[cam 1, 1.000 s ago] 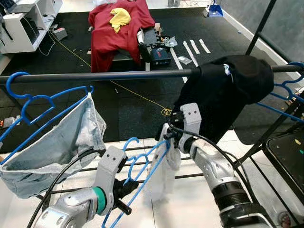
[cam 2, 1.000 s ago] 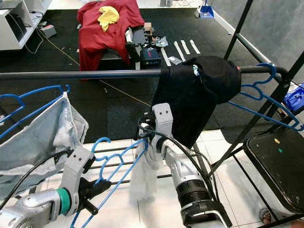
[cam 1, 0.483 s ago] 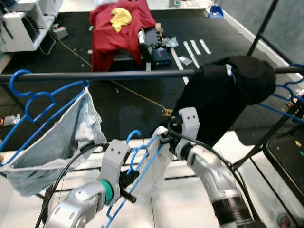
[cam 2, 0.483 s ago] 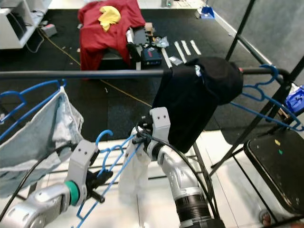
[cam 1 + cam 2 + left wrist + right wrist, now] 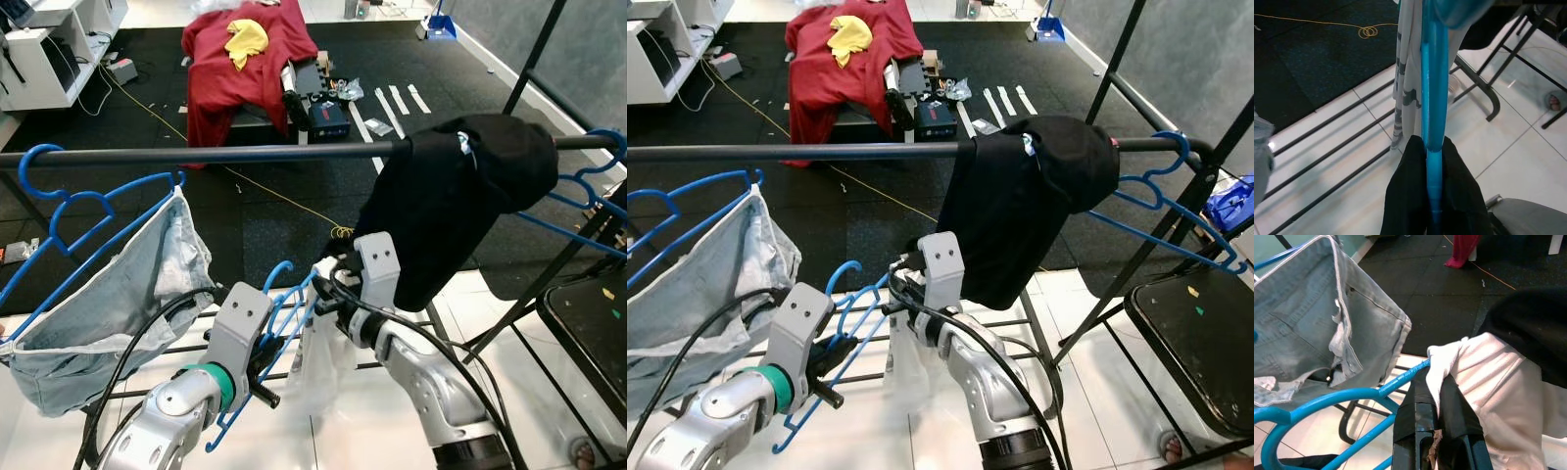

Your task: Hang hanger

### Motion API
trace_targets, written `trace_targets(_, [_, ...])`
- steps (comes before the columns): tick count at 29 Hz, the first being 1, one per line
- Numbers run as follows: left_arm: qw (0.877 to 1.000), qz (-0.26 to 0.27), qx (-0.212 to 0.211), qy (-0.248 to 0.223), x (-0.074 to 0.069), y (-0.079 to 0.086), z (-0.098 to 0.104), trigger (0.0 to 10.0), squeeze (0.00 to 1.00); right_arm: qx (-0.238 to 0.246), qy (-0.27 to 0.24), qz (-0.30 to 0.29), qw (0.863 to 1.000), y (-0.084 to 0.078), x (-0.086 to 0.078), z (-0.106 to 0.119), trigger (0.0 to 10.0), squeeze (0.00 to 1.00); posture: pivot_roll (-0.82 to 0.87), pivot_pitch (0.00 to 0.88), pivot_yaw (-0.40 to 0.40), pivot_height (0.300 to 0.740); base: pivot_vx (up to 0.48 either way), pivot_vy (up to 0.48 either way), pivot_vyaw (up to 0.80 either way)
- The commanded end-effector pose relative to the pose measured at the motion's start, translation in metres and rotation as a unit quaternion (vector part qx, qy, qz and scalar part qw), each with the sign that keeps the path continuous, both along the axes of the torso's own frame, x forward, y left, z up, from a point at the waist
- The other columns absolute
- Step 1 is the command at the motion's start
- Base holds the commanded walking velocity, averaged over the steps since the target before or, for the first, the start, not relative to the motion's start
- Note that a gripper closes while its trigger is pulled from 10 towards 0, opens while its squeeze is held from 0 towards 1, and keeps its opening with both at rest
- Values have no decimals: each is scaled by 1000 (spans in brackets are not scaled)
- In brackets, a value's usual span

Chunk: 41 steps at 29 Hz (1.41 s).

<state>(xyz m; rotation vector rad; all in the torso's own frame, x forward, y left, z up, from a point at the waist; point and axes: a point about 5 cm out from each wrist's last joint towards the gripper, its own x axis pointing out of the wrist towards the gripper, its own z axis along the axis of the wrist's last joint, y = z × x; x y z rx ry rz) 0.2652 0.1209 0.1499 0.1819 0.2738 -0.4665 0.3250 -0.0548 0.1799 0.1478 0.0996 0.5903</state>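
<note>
Left gripper (image 5: 1431, 196) pinches the blue hanger (image 5: 279, 323) low on its arm; right gripper (image 5: 1436, 404) clamps white cloth (image 5: 1488, 396) up top. Hook sits below the rail (image 5: 196, 155), so it's up and forward. Only the right wrist view catches the cloth pinch.

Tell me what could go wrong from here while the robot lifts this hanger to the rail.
The white cloth hangs loosely over the blue hanger; tilting might let it slip off. The left gripper pinches only a thin bar, so the hanger could twist. The black garment and jeans crowd the rail, so the hook might snag.
</note>
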Motion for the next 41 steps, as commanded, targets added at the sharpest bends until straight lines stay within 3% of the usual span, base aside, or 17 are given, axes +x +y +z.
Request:
trace_targets(1, [1000, -18, -1, 1, -6, 0, -2, 10000, 0, 10, 4, 17, 1000, 14, 0, 0, 10000, 0, -172, 170, 31, 740, 0, 0, 0])
trace_targets(4, [995, -95, 23, 20, -31, 21, -6, 10000, 0, -12, 9, 57, 998, 32, 2, -7, 10000, 0, -150, 172, 24, 740, 0, 0, 0])
trace_targets(6, [995, -95, 23, 20, -31, 21, -6, 10000, 0, -12, 9, 57, 998, 32, 2, -7, 10000, 0, -150, 172, 24, 740, 0, 0, 0])
trace_targets(7, [991, -126, 38, 32, -47, 34, -8, 10000, 0, -26, 27, 73, 997, 32, -4, -20, 10000, 0, -123, 179, 16, 740, 0, 0, 0])
trace_targets(14, [991, -124, 17, 37, -63, 45, -9, 10000, 0, -60, 66, 89, 992, 23, -19, -50, 10000, 0, -111, 185, 23, 740, 0, 0, 0])
trace_targets(19, [992, -120, -19, 27, -61, 37, -6, 10000, 0, -41, 46, 135, 989, 29, -25, -41, 10000, 0, -122, 184, 30, 740, 0, 0, 0])
trace_targets(24, [992, -118, -32, 4, -50, 29, -1, 10000, 0, -12, 6, 170, 985, 37, -29, -16, 10000, 0, -133, 182, 43, 740, 0, 0, 0])
trace_targets(27, [994, -106, -25, -18, -38, 20, 2, 10000, 0, 34, -16, 186, 982, 42, -36, 11, 10000, 0, -136, 180, 49, 740, 0, 0, 0])
trace_targets(31, [994, -102, -25, -22, -36, 18, 3, 10000, 0, 44, -17, 190, 981, 43, -38, 15, 10000, 0, -136, 180, 49, 740, 0, 0, 0])
trace_targets(35, [997, -65, -27, -41, -23, 11, 5, 10000, 0, 97, -2, 201, 975, 51, -46, 20, 10000, 0, -136, 178, 52, 740, 0, 0, 0])
trace_targets(38, [996, -46, -49, -59, -12, -1, 11, 10000, 0, 161, 23, 219, 962, 61, -54, 24, 10000, 0, -137, 178, 51, 740, 0, 0, 0])
trace_targets(41, [996, -47, -52, -60, -11, -3, 13, 10000, 0, 167, 26, 222, 960, 63, -55, 25, 10000, 0, -136, 178, 51, 740, 0, 0, 0])
